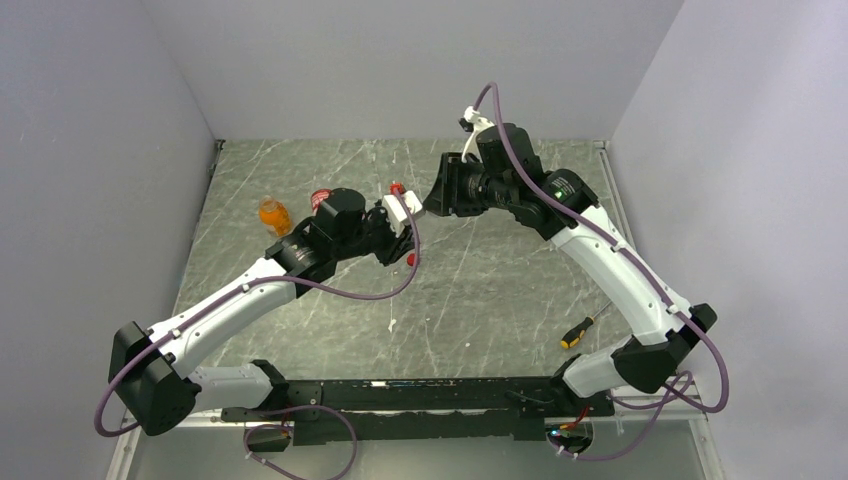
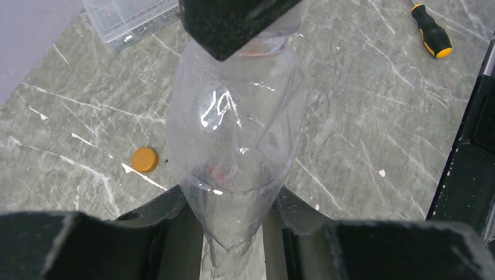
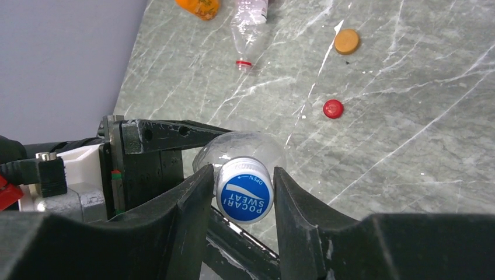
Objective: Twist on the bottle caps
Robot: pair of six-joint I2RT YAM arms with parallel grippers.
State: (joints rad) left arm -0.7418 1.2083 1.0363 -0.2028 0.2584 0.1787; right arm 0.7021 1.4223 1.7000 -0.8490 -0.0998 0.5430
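The clear bottle (image 2: 233,128) sits mid-frame, clamped in my left gripper (image 2: 233,224), its long axis pointing straight at the right gripper (image 3: 244,198). That gripper's jaws closely flank the blue cap (image 3: 245,195) on the neck, lower centre of its view. I can't tell whether they grip it.

Near bottle (image 3: 245,149) is recorded lower centre; lying bottle (image 3: 248,29) upper centre; upper cap (image 3: 347,41) and lower cap (image 3: 333,108) to its right, on table (image 3: 408,175).

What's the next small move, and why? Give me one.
Probably squeeze the right gripper onto the blue cap. Its fingers flank the cap, which sits on the neck of the clear bottle clamped in the left gripper, and a firm pinch isn't evident yet.
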